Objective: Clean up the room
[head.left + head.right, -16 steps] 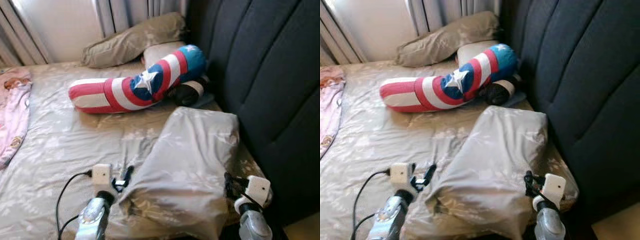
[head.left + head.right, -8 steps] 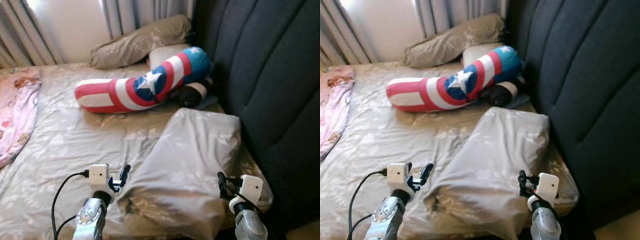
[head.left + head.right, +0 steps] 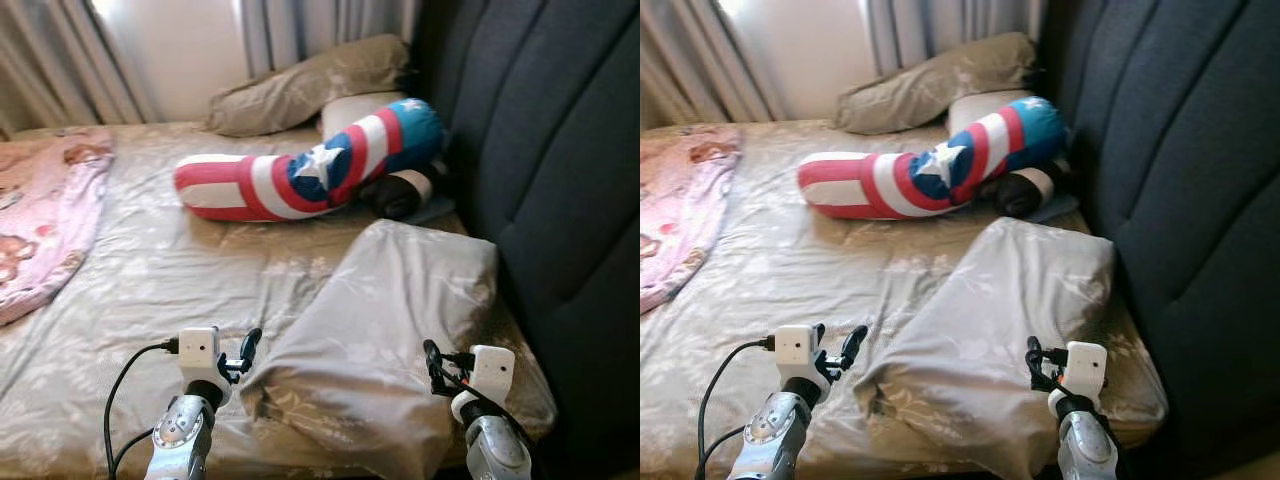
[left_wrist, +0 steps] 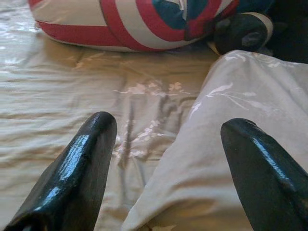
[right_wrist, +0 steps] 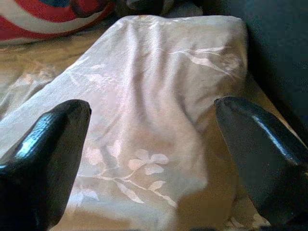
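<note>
Nearest, the left gripper (image 3: 243, 352) and right gripper (image 3: 432, 362) hover low over the near edge of the bed (image 3: 150, 280), fingers spread wide on both and holding nothing. Between them lies a beige pillow (image 3: 390, 340), its near end reaching back past the grippers; the left fingers (image 4: 77, 168) straddle its left edge, the right fingers (image 5: 45, 159) frame its top. The pillow's long axis runs from near-left to far-right, its far end pointing at the dark headboard (image 3: 560, 170) along the right. Beyond it, a red, white and blue bolster (image 3: 310, 175) with a white star lies crosswise, long axis left to right, its blue end by the headboard and just beside a small dark cushion (image 3: 400, 192). A pink blanket (image 3: 40, 220) sits at the left. Farthest, a second beige pillow (image 3: 310, 85) rests below the curtains (image 3: 290, 30)
</note>
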Controlling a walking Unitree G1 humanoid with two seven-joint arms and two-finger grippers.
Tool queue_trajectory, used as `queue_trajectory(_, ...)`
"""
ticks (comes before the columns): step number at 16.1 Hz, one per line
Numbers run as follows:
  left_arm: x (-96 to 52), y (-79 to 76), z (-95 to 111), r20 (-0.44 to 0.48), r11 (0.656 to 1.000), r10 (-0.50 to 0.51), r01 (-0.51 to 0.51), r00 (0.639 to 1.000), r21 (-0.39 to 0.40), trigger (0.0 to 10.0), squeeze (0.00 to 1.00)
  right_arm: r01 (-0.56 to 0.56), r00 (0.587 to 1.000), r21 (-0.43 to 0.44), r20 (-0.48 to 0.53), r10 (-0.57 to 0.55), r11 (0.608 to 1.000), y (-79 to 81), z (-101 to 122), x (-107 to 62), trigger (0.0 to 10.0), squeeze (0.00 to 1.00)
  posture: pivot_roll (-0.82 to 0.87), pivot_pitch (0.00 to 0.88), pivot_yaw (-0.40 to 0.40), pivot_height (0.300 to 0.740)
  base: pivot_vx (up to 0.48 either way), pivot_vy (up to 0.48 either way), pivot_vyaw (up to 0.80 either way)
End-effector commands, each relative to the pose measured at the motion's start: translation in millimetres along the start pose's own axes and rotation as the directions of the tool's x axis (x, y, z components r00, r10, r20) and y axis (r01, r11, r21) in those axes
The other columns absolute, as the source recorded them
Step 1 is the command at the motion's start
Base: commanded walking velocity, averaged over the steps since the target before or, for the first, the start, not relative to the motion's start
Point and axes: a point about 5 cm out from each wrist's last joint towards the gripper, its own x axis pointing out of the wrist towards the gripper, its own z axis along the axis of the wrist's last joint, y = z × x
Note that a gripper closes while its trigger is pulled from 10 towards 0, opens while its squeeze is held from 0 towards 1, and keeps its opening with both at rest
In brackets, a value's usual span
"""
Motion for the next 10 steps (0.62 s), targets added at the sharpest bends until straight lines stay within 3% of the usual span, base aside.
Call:
queue_trajectory(1,-0.2,0.8,-2.5,-0.014,1.0,0.008,-0.008,1.0,-0.008,10.0,0.0,-0.019,1.0,-0.02,-0.019,0.019,1.0,3.0,0.6,1.8,10.0,0.0,-0.04,0.008,-0.001,0.69,0.0,0.0,0.0)
queue_trajectory(4,-1.1,-0.7,-3.8,-0.016,1.0,0.001,-0.002,1.0,-0.013,10.0,0.0,-0.014,1.0,-0.008,-0.005,0.014,1.0,3.0,1.0,0.7,10.0,0.0,-0.04,0.005,-0.005,0.661,0.0,0.0,0.0)
queue_trajectory(6,-1.6,-1.3,-4.6,-0.019,1.0,0.001,-0.001,1.0,-0.022,10.0,0.0,0.03,0.999,0.004,-0.032,-0.03,1.0,-0.9,-2.6,0.3,10.0,0.0,-0.03,0.0,-0.006,0.661,0.0,0.0,0.0)
queue_trajectory(10,-1.1,-4.0,-4.1,-0.015,1.0,-0.018,0.018,1.0,-0.025,10.0,0.0,0.014,1.0,0.017,-0.016,-0.013,1.0,2.7,0.0,2.1,10.0,0.0,-0.03,0.0,-0.005,0.661,0.0,0.0,0.0)
